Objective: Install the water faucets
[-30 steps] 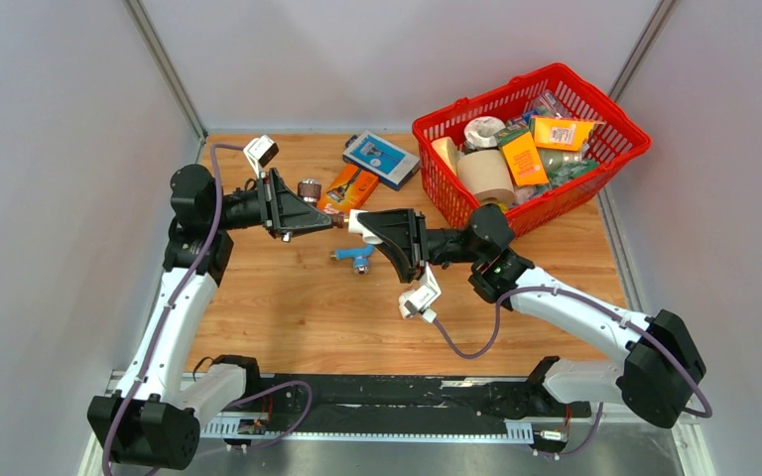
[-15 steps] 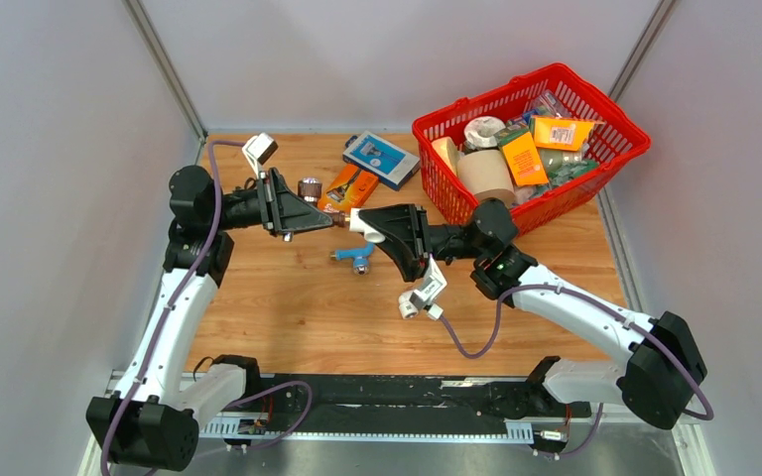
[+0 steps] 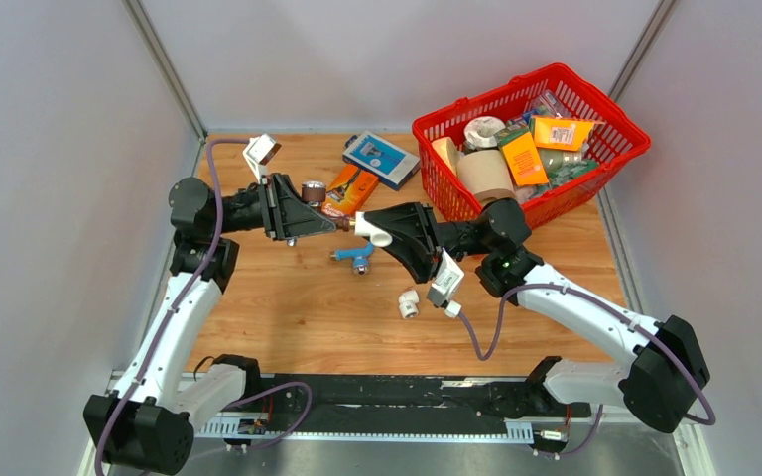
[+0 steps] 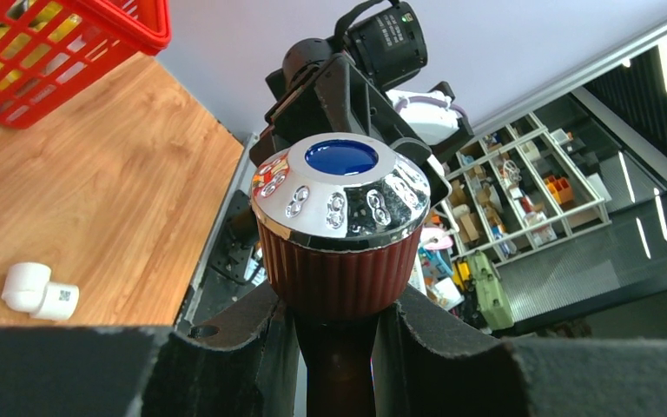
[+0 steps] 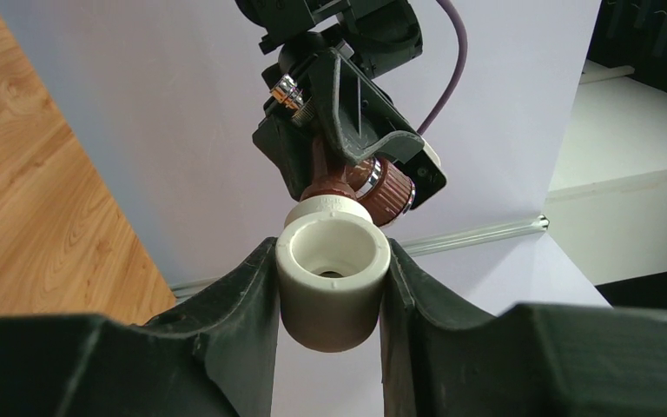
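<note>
Since the earlier frame the right wrist has rolled, swinging its camera (image 3: 446,280) toward the red basket (image 3: 486,95) and uncovering a second elbow (image 3: 409,303) on the table (image 3: 288,307); the left arm has edged slightly toward the basket. Left gripper (image 3: 327,224): fingers clamped on the brown faucet (image 4: 339,226), gripping the stem below its chrome-capped knob. Right gripper (image 3: 373,231): fingers clamped on a white elbow fitting (image 5: 330,287), one open socket facing its own wrist view. Both parts hang in the air just left of the basket's near-left corner, as seen from above. The faucet's long axis lies along the line joining the two grippers, its threaded end pointing toward the basket and meeting the elbow's far socket. The right wrist view shows the brown collar touching the white rim; how far the thread has entered cannot be told. Judged step: screwing in the first faucet, a turn that depends on both axes staying in line. The blue faucet (image 3: 355,256) lies on the table beneath the joint, left of the basket and about equally near both grippers.
</note>
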